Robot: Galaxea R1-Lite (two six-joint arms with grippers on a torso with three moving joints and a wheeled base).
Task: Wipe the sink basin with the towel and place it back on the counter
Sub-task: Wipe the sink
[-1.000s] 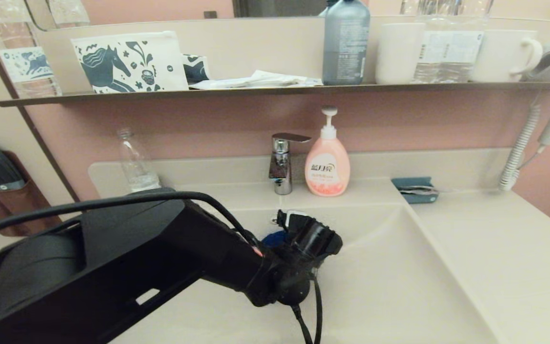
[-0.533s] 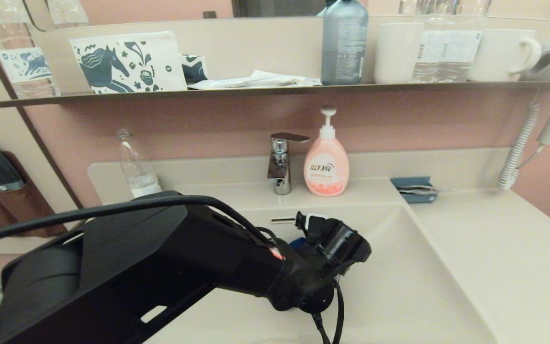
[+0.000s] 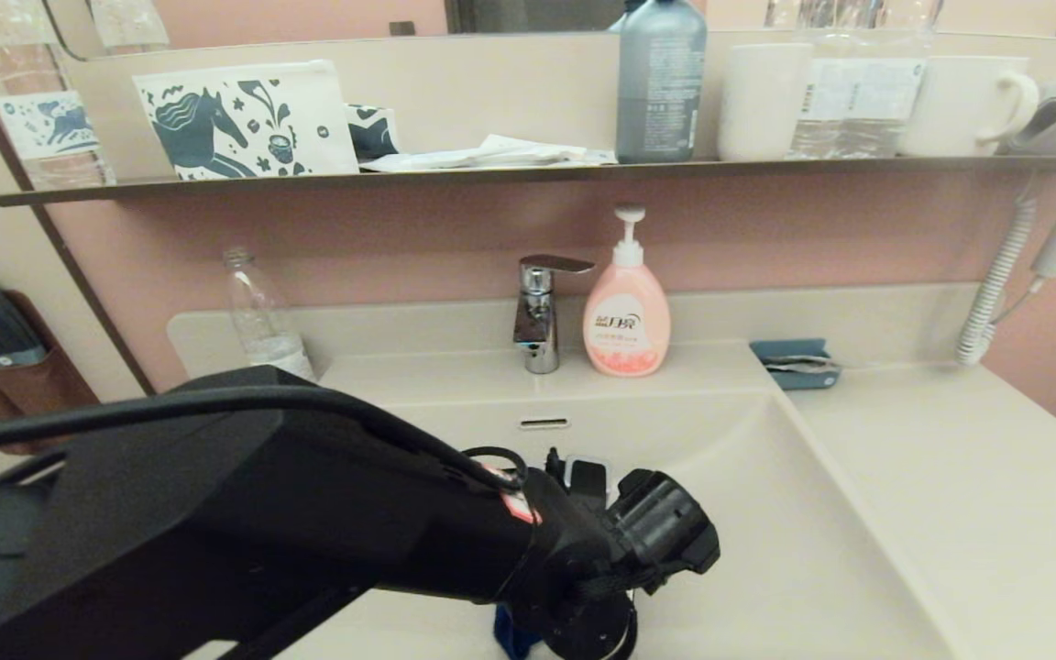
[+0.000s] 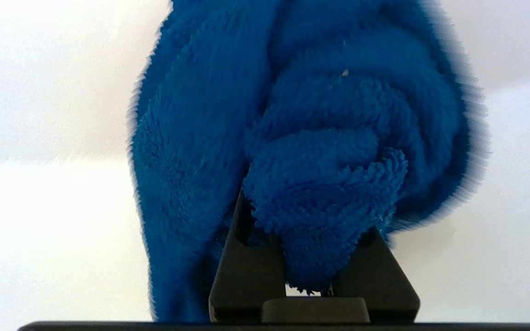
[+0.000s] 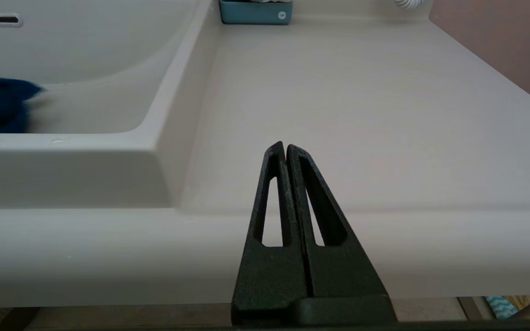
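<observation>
Right gripper point(image 5: 286, 149) parked at the front edge of the smooth cream-beige counter point(image 5: 361, 115), fingers pressed together. Left gripper point(image 4: 313, 257) low in the large rectangular cream-beige sink basin point(image 3: 766, 550), clamped on the fluffy blue towel point(image 4: 302, 138).

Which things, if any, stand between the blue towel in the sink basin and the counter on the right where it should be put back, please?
Nothing visible does. The left gripper holds the towel low in the sink basin; only the basin's sloping right wall separates it from the counter. The blue tray sits by the back edge.
</observation>
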